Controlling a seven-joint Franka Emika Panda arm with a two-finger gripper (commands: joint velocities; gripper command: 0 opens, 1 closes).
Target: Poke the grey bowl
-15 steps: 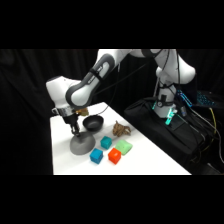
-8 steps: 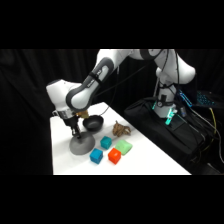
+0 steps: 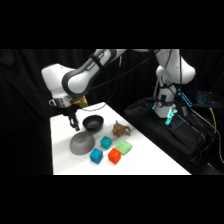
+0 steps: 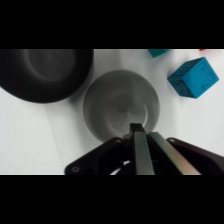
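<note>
Grey bowl (image 4: 121, 106) lies straight below the gripper (image 4: 141, 131), whose fingers are pressed together, aimed at its centre.

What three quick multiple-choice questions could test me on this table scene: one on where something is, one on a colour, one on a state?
1. The black bowl sits where, seen from the side?
A. beyond the grey bowl
B. inside it
C. off the table

2. The cube beside the blue cube is:
A. yellow
B. red
C. white

3. The grey bowl lies:
A. on its side
B. mouth up
C. dome up

Answers: 1 A, it stands apart, farther back. 2 B, red shows plainly. 3 B, the wrist view shows its hollow inside under the end effector.
</note>
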